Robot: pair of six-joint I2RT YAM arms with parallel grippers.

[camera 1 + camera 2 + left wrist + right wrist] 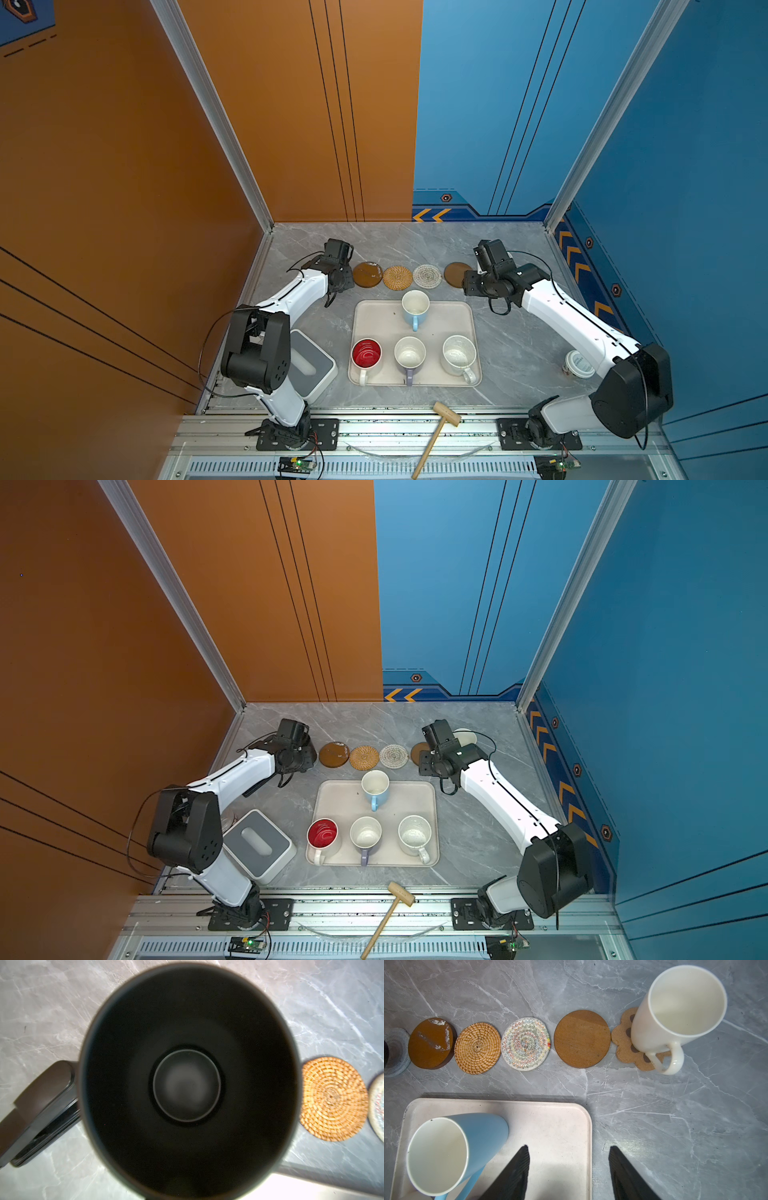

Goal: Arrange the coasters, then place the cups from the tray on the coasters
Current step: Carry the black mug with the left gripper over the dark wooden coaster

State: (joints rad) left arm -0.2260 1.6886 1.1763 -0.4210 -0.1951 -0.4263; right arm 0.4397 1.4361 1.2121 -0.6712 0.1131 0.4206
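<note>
Plainly, over grey marble table (415,245) right hand (568,1146) gapes empty, left hand (338,280) unclear

Bare counter (511,345) right of the tray (449,320) allows passage. Four cups (409,353) obstruct the tray; the coaster row (397,277) lies flat beyond.

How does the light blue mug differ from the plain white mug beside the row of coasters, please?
The light blue mug is blue outside, while the white mug is white all over. The light blue mug stands on the tray; the white mug stands off it, on the paw-shaped coaster. Both are upright, empty, white inside and have a single handle.
</note>
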